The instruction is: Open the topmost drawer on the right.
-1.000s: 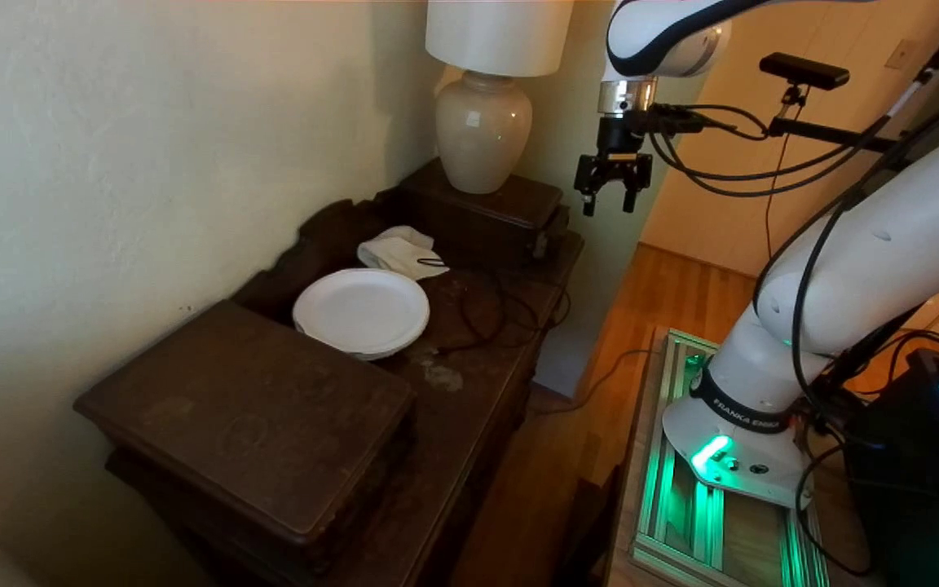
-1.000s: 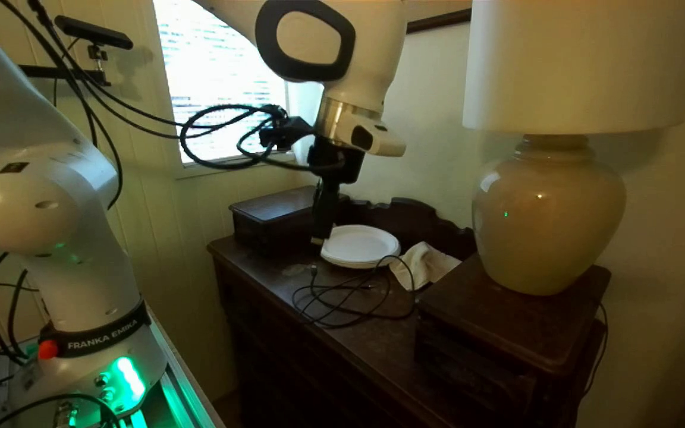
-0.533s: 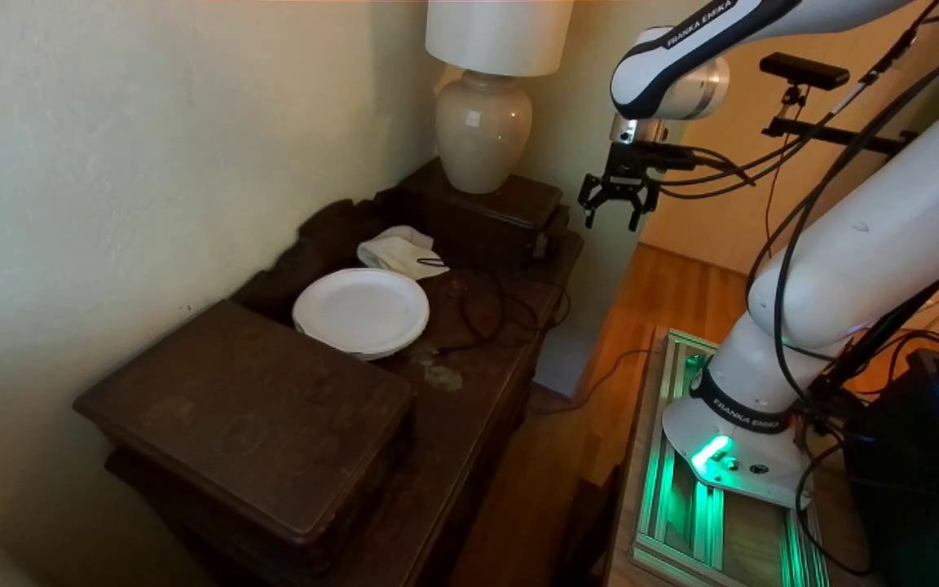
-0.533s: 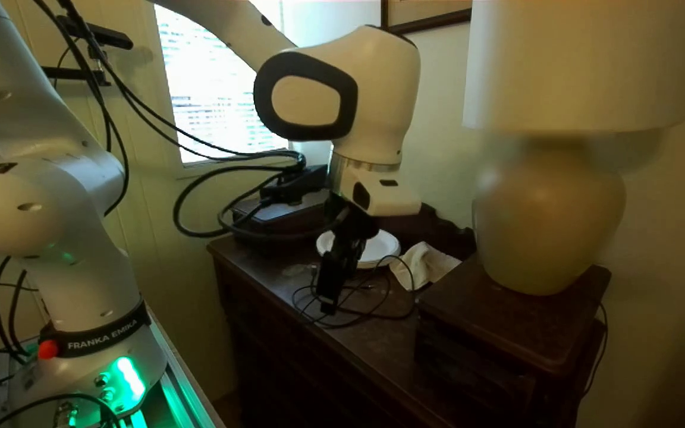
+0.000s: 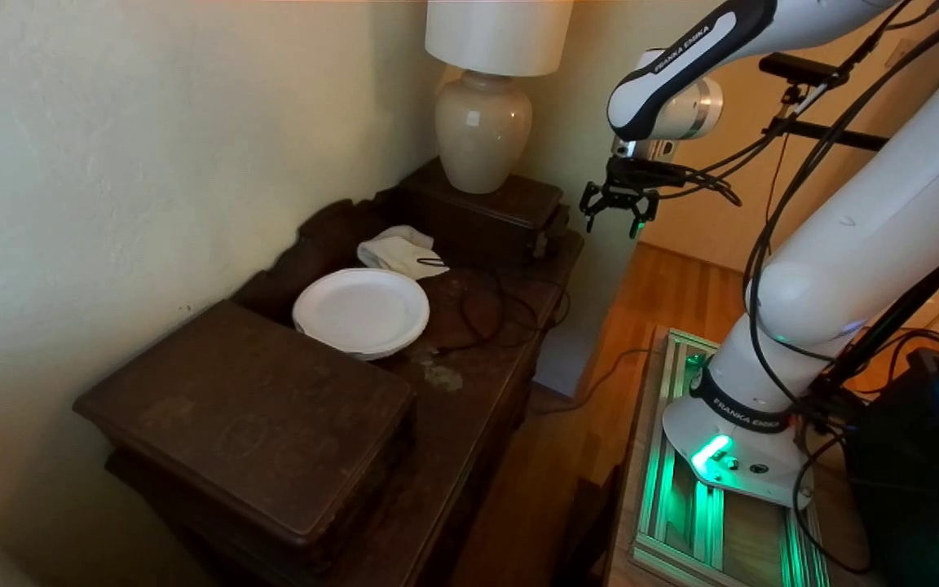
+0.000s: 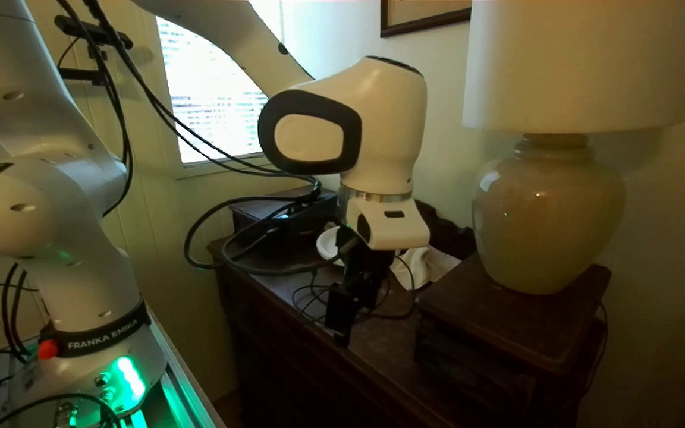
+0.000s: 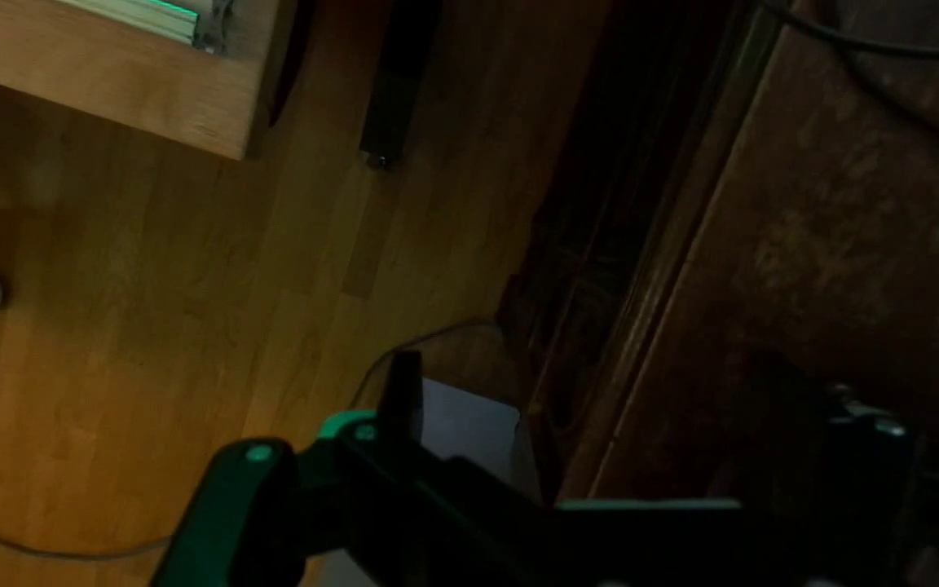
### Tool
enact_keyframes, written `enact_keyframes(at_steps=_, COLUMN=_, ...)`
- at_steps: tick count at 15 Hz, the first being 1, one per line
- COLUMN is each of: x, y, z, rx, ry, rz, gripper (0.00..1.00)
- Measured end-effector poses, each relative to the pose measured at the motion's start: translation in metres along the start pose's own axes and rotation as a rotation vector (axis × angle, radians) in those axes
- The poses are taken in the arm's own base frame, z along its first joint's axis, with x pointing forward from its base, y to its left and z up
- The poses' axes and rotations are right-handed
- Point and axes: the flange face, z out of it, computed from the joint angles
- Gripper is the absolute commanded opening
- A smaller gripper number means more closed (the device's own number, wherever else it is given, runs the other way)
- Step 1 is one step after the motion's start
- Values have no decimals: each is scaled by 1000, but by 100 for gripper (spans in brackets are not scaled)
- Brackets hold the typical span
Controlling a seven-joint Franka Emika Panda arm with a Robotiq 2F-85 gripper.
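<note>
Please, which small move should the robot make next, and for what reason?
I would probably move the open pincer gently toward the topmost drawer, below the lamp. The pincer's jaws stand apart with nothing between them, and in an exterior view it hangs clear of the drawer, whose dark front seems shut.

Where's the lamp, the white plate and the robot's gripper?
Lamp [image 5: 483, 126]: in an exterior view, on its rounded base.
White plate [image 5: 362, 311]: in an exterior view, on its bare middle.
Gripper [image 5: 611, 229]: in an exterior view, midway between its fingertips.

Dresser top [image 5: 465, 383]: worn wood. Lamp base [image 6: 547, 220]: smooth, glossy. Cloth [image 5: 396, 251]: matt fabric. Topmost drawer [image 6: 473, 368]: probably wood, dim.
</note>
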Motion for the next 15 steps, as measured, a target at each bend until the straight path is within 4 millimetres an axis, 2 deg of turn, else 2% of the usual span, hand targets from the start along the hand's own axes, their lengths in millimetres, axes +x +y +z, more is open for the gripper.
enact_keyframes(at_steps=4, x=6, y=-1, z=0, rx=7, ry=24, rz=45, gripper=100)
enact_keyframes(at_steps=10, x=55, y=-10, z=27, rx=1, ry=108, rz=287, gripper=100)
enact_keyframes(at_steps=15, x=92, y=-28, z=38, rx=23, ry=218, rz=370, gripper=100)
